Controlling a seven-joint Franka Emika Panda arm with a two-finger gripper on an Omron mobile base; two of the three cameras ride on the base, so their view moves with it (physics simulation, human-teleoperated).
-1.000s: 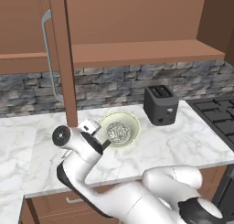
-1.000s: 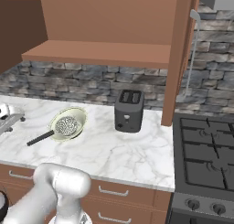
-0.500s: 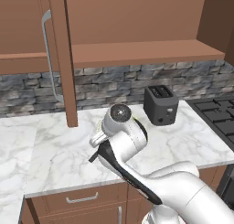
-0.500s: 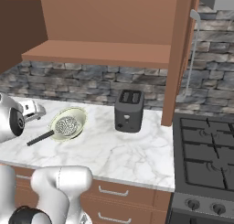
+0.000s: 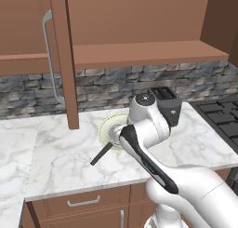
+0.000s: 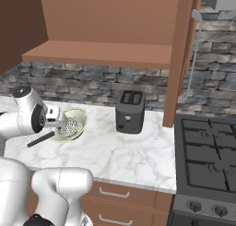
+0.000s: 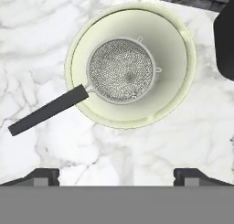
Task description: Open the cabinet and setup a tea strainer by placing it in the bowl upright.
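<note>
The brown cabinet [image 5: 62, 59] stands open, its doors [image 6: 182, 54] swung out and the shelf bare. On the marble counter sits the pale cream-green bowl [image 7: 171, 58]. The tea strainer [image 7: 121, 71] rests in it mesh cup up, its dark handle [image 7: 48, 109] leaning over the rim onto the counter. My gripper [image 7: 116, 177] hangs open right above the bowl, with nothing between its fingers. From the base I see the bowl [image 6: 80, 114] and strainer [image 6: 70, 127] beside my arm, and the bowl [image 5: 108, 128] partly behind it.
A black toaster [image 6: 130, 110] stands on the counter right of the bowl [image 5: 168, 103]. A stove [image 6: 207, 151] lies at the far right. Stone backsplash runs behind. Drawers [image 5: 83, 203] sit below the counter edge.
My arm has swung from low at the left to upright in front of the bowl. The strainer and bowl have stayed put, and the gripper has stayed open.
</note>
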